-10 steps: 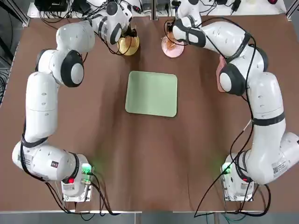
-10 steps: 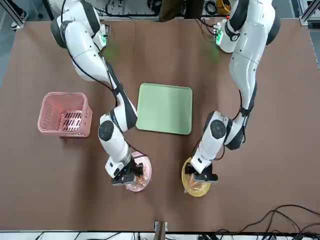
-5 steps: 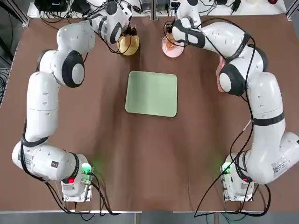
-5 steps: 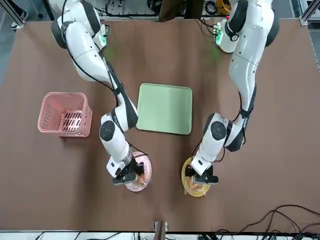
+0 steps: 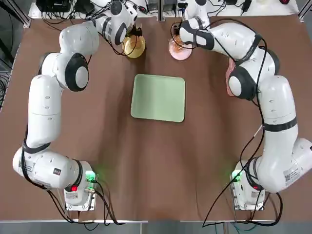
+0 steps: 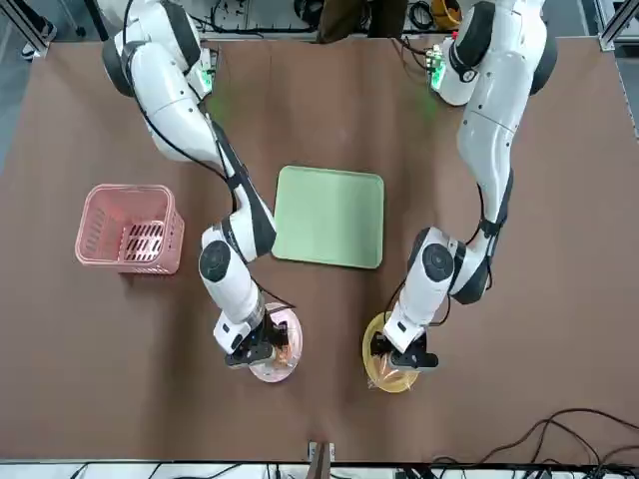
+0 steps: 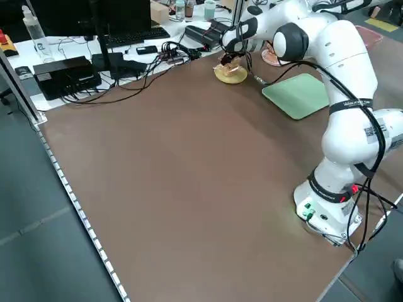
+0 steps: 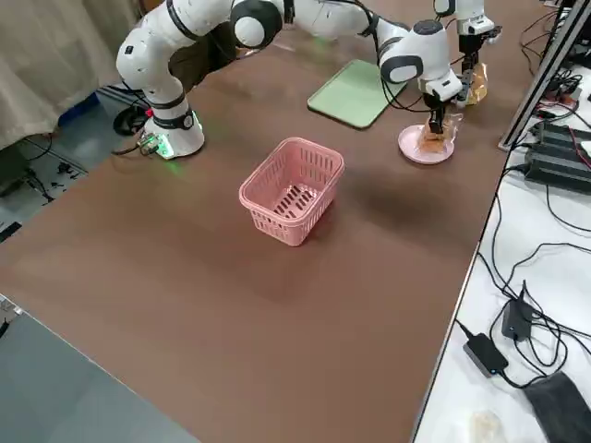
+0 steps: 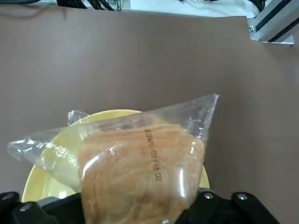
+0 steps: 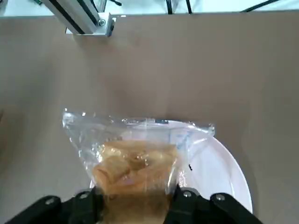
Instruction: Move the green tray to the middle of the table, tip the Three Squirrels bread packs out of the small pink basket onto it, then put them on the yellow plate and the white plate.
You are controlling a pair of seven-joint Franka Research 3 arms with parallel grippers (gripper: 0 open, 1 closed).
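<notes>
Clasping bread packs over plates: left gripper (image 9: 140, 219); right gripper (image 10: 135, 210).

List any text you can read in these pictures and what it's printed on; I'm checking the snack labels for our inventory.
Bread pack over the yellow plate, left wrist view: a dark stamped code, sideways, too blurred to read with certainty.
Bread pack over the white plate, right wrist view: faint print near its top seal, unreadable.
Stickers on the two arms, top view: too small to read.
No brand name is legible anywhere.
</notes>
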